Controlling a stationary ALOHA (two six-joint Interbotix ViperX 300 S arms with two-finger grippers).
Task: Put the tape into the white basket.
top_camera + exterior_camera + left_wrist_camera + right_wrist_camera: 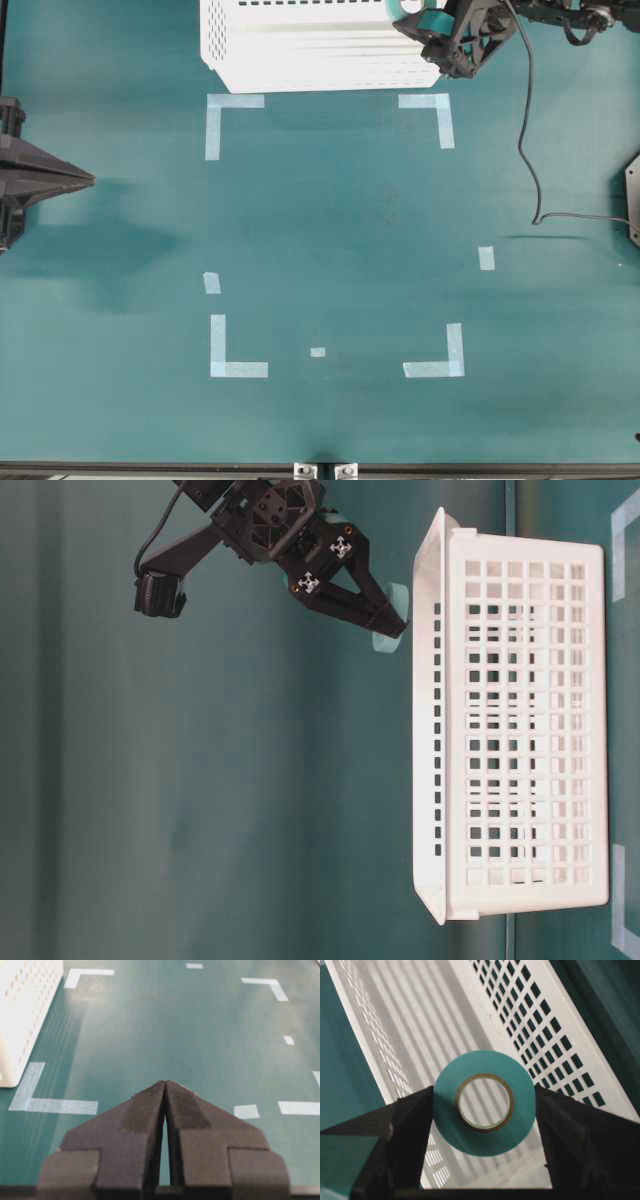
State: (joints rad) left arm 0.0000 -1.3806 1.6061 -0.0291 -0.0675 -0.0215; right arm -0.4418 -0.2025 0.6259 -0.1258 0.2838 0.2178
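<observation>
Right claw (484,1110) clamped on the tape (484,1102), one finger on each side of the roll's rim, centre hole facing the wrist camera. Tape held in the air over the white basket (420,1025), basket floor and slotted walls visible through and behind the ring. In the table-level view, right claw (392,620) and tape (388,640) sitting just off the basket (520,730) rim, near one end of it, not touching it. Overhead: basket (300,45) at the far edge of the worktop (340,230), right claw (432,28) at its right end with teal tape (434,20) peeking out between the fingers. Left claw (165,1091) shut, fingertips pressed together, nothing in it, parked at the left edge of the worktop (200,1035), well apart from the basket. Pale corner marks (228,112) and short strips (486,258) stuck flat on the worktop.
</observation>
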